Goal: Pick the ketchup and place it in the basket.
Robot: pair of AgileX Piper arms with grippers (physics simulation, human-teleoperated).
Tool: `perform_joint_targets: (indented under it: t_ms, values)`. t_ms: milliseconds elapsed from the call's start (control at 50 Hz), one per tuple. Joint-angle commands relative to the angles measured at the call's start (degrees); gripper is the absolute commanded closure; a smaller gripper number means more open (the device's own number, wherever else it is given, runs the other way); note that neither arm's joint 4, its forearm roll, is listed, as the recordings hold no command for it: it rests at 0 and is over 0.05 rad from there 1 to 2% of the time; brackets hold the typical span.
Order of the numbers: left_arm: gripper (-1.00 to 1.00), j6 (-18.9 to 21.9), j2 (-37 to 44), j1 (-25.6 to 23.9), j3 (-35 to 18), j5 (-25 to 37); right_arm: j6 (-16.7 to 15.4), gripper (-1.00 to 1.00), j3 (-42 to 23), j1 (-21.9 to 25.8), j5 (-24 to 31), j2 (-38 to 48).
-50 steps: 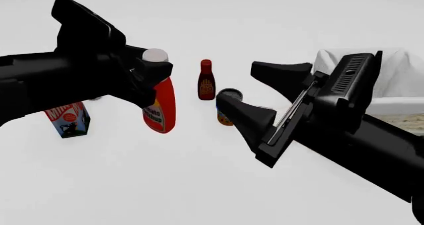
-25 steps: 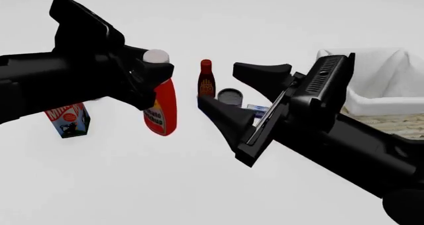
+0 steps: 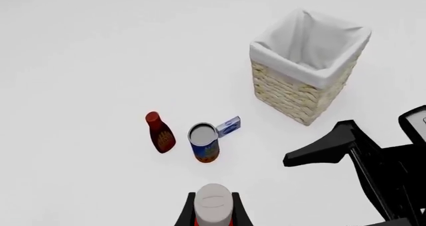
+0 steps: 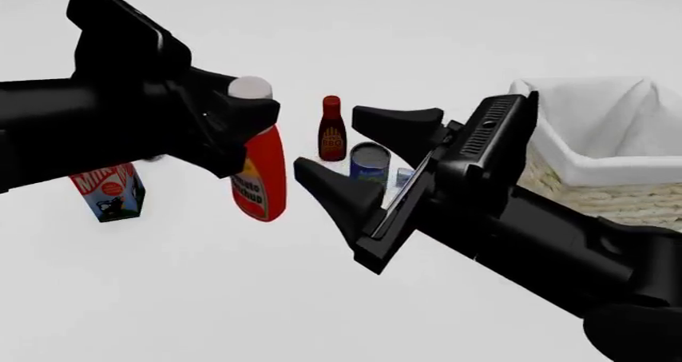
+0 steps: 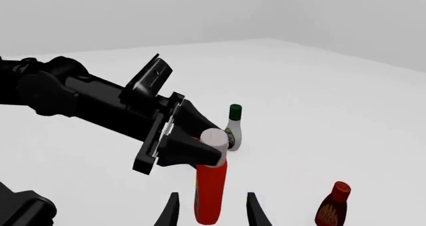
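Observation:
The ketchup [image 4: 261, 178] is a bright red bottle with a white cap. It hangs slightly tilted in my left gripper [image 4: 254, 113], which is shut on its neck just under the cap. The left wrist view shows the cap [image 3: 213, 202] between the left gripper's fingers [image 3: 189, 213]. My right gripper [image 4: 328, 142] is open, close to the right of the bottle and apart from it. In the right wrist view the ketchup [image 5: 211, 191] stands ahead between the open fingers [image 5: 171, 208]. The basket [image 4: 596, 170] stands at the far right, and it also shows in the left wrist view [image 3: 293, 96].
A dark red BBQ bottle [image 4: 331, 134], a blue can [image 4: 370, 161] and a small blue box [image 3: 228, 126] stand between the ketchup and the basket. A milk carton [image 4: 107, 190] is at the left. A white bottle with a green cap [image 5: 233, 128] stands behind the left arm.
My right gripper has moved left, toward the ketchup, and stayed open. My left gripper still holds the ketchup and has barely moved.

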Motion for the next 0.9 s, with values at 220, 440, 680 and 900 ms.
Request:
perform_joint_targets:
  t_ms: [220,440,680,900]
  values:
    - [1.00,0.4,-1.4,-0.7,-0.7,1.5,-0.3,-1.00,-0.5,1.0,-2.5,2.8]
    - [1.00,0.5,-2.4,-1.4,-1.3,2.7,-0.5,-1.00,-1.5,1.2,-2.0,3.7]
    - [1.00,0.6,-3.7,-2.0,-1.7,4.2,-0.4,-1.00,-2.1,1.4,-1.9,4.2]
    - [1.00,0.2,-4.3,-2.8,-1.6,4.8,-0.5,-1.00,-3.0,1.8,-1.7,5.1]
